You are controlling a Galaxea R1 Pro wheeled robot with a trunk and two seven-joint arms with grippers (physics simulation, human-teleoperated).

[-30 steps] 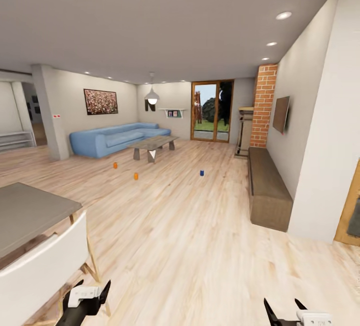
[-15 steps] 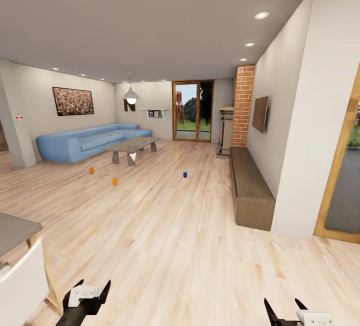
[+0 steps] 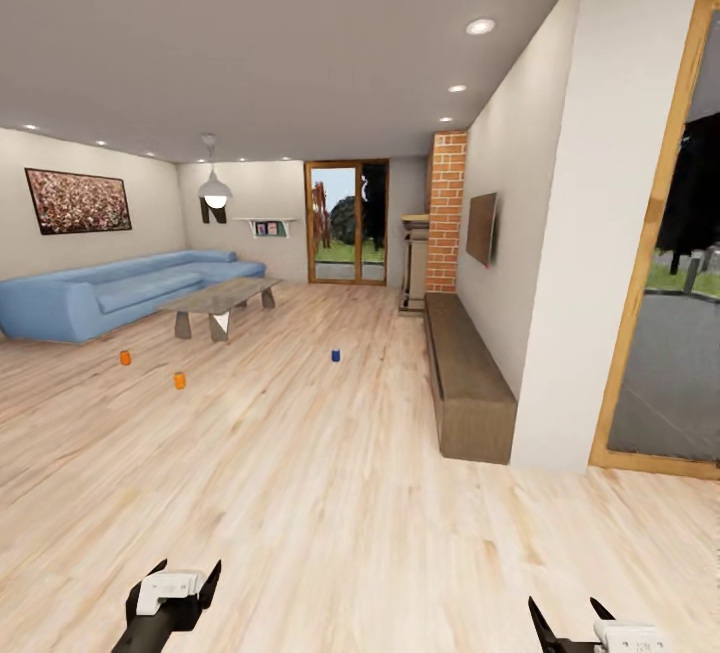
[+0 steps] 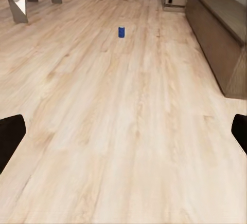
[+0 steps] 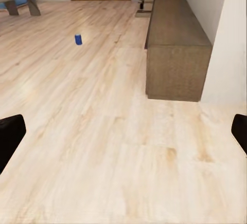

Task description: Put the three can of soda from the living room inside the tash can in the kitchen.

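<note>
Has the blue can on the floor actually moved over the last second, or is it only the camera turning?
No. The blue can keeps its place relative to the coffee table and wooden bench; the whole view slid left because the camera turned.

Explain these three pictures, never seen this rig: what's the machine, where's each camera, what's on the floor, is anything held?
It is a simulated wheeled robot with two arms. The head camera looks into a living room; the left gripper and right gripper show at the bottom, both open, holding nothing. The other two pictures come from cameras on each wrist, looking out between dark fingertips. On the wood floor stand two orange soda cans near the coffee table and a blue can apart from them. A blue sofa sits behind, and a low wooden bench lines the wall.
</note>
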